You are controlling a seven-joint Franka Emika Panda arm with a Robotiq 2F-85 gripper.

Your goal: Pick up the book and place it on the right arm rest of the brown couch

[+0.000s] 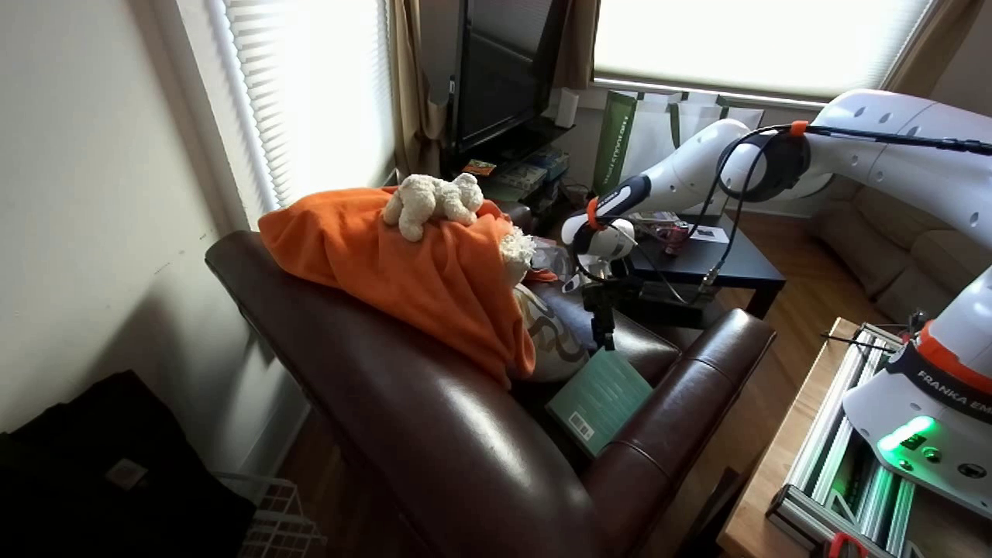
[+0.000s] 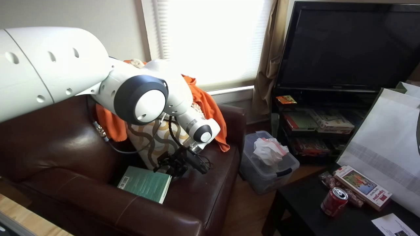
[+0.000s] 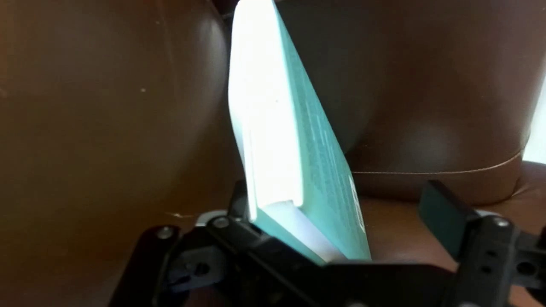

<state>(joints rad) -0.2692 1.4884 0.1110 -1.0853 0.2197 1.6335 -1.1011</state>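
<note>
One green book (image 1: 601,403) is seen on the brown couch (image 1: 442,434), beside the arm rest (image 1: 686,395); the tool (image 3: 337,204) is spread wide, and nothing is gripped.

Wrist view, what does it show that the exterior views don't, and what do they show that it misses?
Only the wrist view shows up close the gap between the pads of the open tool. Only the exterior views show the orange blanket, the television and the red can. All share the teal book, the tool and the brown couch.
</note>
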